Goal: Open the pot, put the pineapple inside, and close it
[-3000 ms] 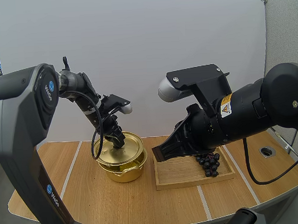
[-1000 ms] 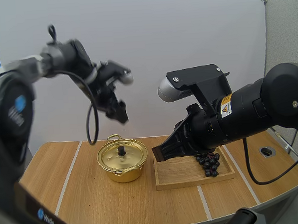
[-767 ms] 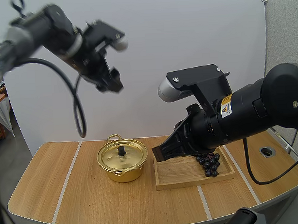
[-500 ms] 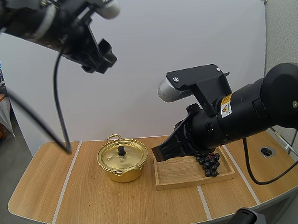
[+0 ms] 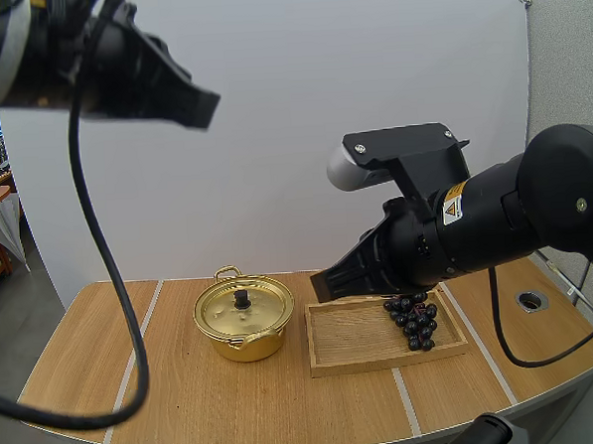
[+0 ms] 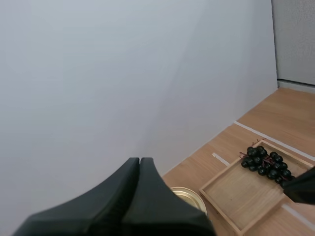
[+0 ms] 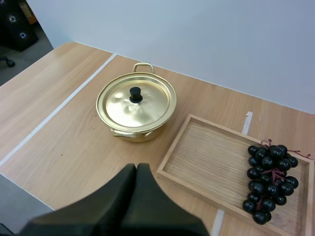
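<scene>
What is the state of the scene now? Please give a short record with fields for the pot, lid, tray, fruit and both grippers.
pot: gold, on the table, beside the tray
lid: on the pot, closed
tray: wooden, apart from the pot
fruit: dark grapes, at the tray's right end
left gripper: shut, holding nothing, high above the table
right gripper: shut, holding nothing, above the tray's left end

The left arm (image 5: 59, 55) hangs high at 10 o'clock in the high view. The left jaws lie pressed together as one dark wedge, aimed toward 4 o'clock. The right arm (image 5: 495, 221) extends in from 3 o'clock and slants down toward 8 o'clock. The right jaws are likewise closed together, gripping nothing.
</scene>
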